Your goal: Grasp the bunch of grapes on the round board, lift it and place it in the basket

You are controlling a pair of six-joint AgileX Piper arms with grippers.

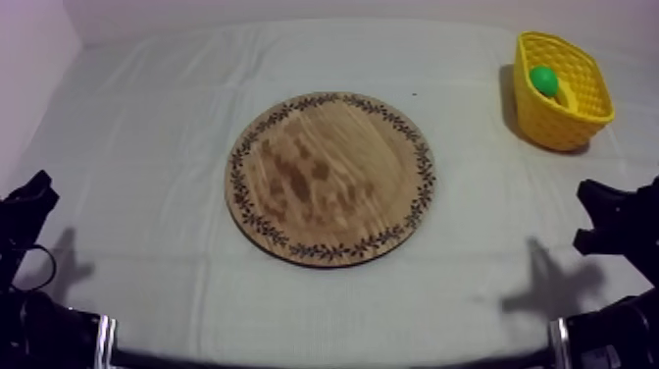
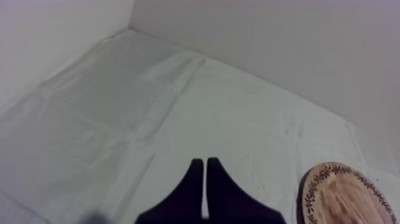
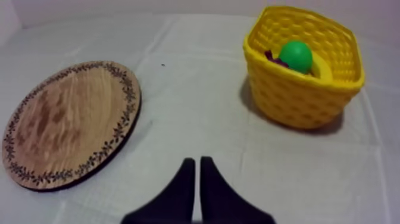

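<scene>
**Board bare, purple in the basket, both grippers closed**

On my screens the round wooden board (image 1: 329, 177) lies flat in the middle of the grey-white cloth (image 1: 147, 118). Its rim carries a ring of small leaves and its face is bare. The yellow basket (image 1: 579, 113) stands well apart from it, at the far right. Inside I see a round green fruit (image 3: 296, 56) and a curved yellow piece (image 3: 323, 70) just beside it. A dark purple bit against the wall I take for the bunch of grapes (image 3: 271, 57), mostly hidden. My left gripper (image 2: 205, 159) hangs above the cloth at the far left, fingers pressed together on nothing. My right gripper (image 3: 194, 158) faces the gap between board and basket, likewise closed and empty.
</scene>
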